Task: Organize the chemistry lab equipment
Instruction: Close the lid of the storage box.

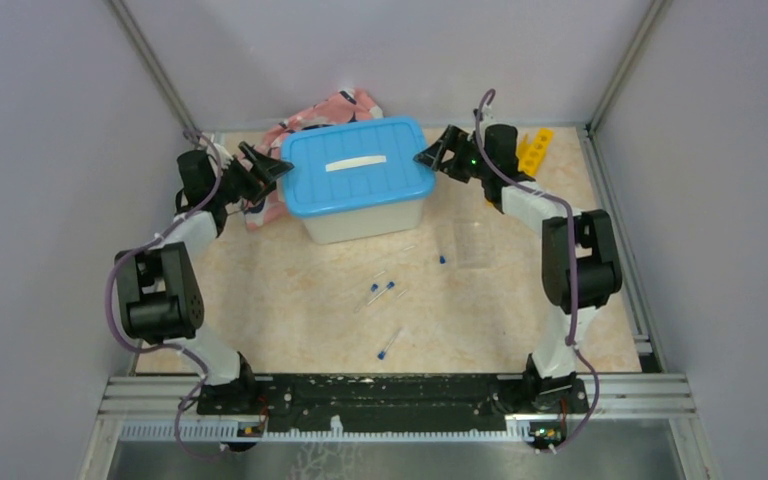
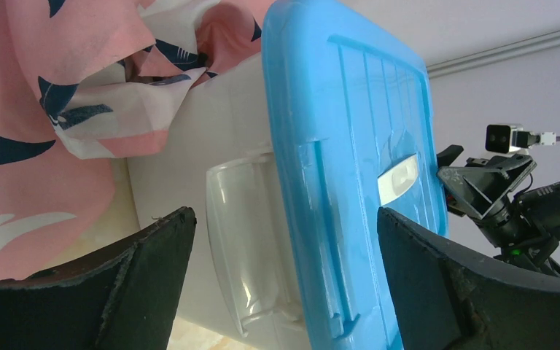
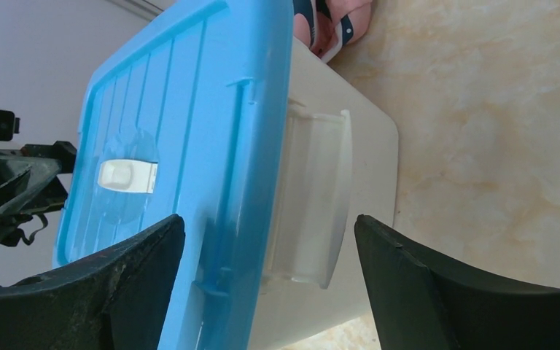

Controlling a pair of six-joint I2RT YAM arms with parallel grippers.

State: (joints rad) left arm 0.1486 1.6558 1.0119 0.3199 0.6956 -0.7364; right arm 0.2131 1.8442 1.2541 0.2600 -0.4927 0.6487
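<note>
Several thin clear tubes with blue caps (image 1: pixel 373 288) lie loose on the table in front of the white bin with the blue lid (image 1: pixel 360 165). The yellow holed rack (image 1: pixel 535 148) lies at the back right, partly hidden by the right arm. My left gripper (image 1: pixel 272 168) is open at the bin's left end, its jaws straddling the lid edge and the handle (image 2: pixel 244 240). My right gripper (image 1: pixel 432 156) is open at the bin's right end, likewise astride the lid edge and the handle (image 3: pixel 313 197). The tongs and the ball are out of view.
The pink whale-patterned cloth (image 1: pixel 325 110) lies bunched behind and to the left of the bin, close to my left gripper (image 2: pixel 284 219). A clear container (image 1: pixel 473 243) stands right of the tubes. Walls close in the table at the back and sides.
</note>
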